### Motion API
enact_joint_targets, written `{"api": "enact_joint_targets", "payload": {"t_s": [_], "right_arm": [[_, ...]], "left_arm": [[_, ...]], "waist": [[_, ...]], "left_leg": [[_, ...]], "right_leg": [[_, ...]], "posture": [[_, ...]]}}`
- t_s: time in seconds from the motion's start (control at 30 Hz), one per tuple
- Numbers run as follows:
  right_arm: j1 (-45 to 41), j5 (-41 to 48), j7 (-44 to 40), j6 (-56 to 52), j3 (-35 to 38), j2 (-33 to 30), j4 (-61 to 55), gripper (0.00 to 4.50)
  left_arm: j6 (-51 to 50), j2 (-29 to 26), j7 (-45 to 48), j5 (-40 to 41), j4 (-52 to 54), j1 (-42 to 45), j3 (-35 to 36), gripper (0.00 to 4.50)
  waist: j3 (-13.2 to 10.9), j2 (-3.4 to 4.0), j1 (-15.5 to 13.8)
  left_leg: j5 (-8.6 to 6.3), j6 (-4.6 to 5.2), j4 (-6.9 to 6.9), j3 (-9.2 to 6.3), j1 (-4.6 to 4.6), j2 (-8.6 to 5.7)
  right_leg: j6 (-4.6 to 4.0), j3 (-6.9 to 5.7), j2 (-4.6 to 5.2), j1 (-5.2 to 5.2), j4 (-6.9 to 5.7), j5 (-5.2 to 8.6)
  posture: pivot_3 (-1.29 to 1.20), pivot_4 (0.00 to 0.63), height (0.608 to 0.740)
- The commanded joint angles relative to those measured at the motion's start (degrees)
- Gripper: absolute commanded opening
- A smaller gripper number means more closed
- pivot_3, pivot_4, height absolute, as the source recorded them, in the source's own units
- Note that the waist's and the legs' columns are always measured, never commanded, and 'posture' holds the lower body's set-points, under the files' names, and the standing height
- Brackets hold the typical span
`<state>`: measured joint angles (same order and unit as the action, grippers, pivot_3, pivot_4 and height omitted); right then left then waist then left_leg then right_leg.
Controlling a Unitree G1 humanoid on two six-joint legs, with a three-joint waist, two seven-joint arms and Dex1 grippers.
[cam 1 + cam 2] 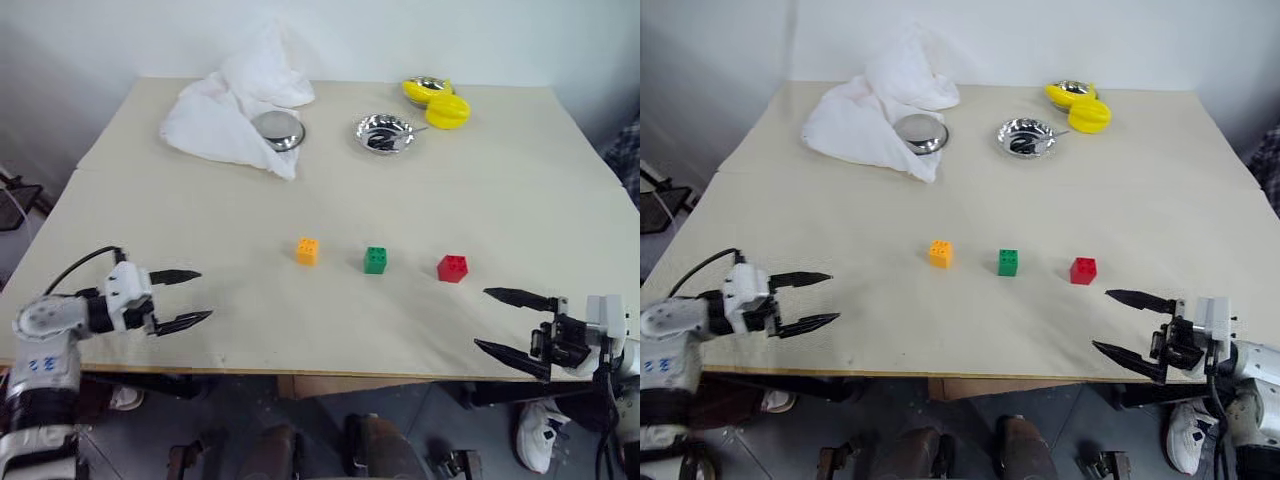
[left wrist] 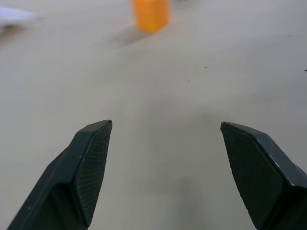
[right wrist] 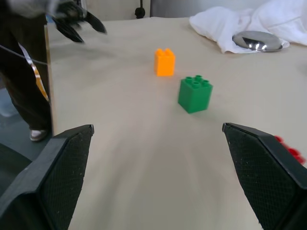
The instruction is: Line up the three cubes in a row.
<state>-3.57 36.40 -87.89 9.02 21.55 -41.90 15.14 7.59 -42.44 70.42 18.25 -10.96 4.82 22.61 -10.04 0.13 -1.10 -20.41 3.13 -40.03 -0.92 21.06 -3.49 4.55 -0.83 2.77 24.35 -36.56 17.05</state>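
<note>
Three small studded cubes stand in a line across the middle of the beige table (image 1: 500,190): an orange-yellow cube (image 1: 308,250) on the left, a green cube (image 1: 376,260) in the centre, a red cube (image 1: 452,268) on the right. My left gripper (image 1: 194,297) hovers open near the front left edge, well left of the orange-yellow cube, nothing between its fingers. At the front right, my right gripper (image 1: 498,320) is open and empty, just in front of and to the right of the red cube. In the right wrist view the green cube (image 3: 195,94) and orange-yellow cube (image 3: 164,62) lie ahead.
At the back of the table lie a crumpled white cloth (image 1: 235,105) with a steel bowl (image 1: 278,129) against it, a second steel bowl (image 1: 384,133), and yellow toys (image 1: 440,102) by a third bowl. The table's front edge runs just under both grippers.
</note>
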Motion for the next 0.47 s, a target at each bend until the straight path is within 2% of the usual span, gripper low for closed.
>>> {"api": "enact_joint_targets", "payload": {"t_s": [0.03,0.2,0.47], "right_arm": [[-2.24,-0.43,-3.59,2.51,1.29,-2.08,4.21,4.5],[-4.72,-0.8,-4.61,4.59,0.21,-3.32,9.14,4.5],[-7.26,-0.87,-4.61,6.78,-0.9,-3.62,13.3,4.5]], "left_arm": [[-4.4,-0.11,-6.06,3.86,9.77,-6.61,6.4,3.85],[-6.54,0.79,-12.09,3.91,14.5,-12.73,9.59,3.85],[-9.81,1.65,-16.24,6.68,17.89,-14.03,10.11,3.85]], "waist": [[0.01,0.01,-0.5],[0.05,0.08,-0.41],[0.06,0.11,-0.11]], "left_leg": [[0.0,0.0,0.0,-0.01,-0.01,0.0],[0.0,-0.01,0.04,-0.02,-0.02,0.0],[0.0,-0.02,0.08,0.02,-0.02,0.01]], "right_leg": [[-0.03,-0.01,0.0,-0.01,0.0,0.01],[-0.07,-0.02,0.0,0.0,-0.03,0.02],[-0.08,-0.01,-0.01,0.02,-0.02,0.02]], "posture": [[0.0,0.15,0.74],[0.0,0.15,0.74],[0.0,0.15,0.74]]}}
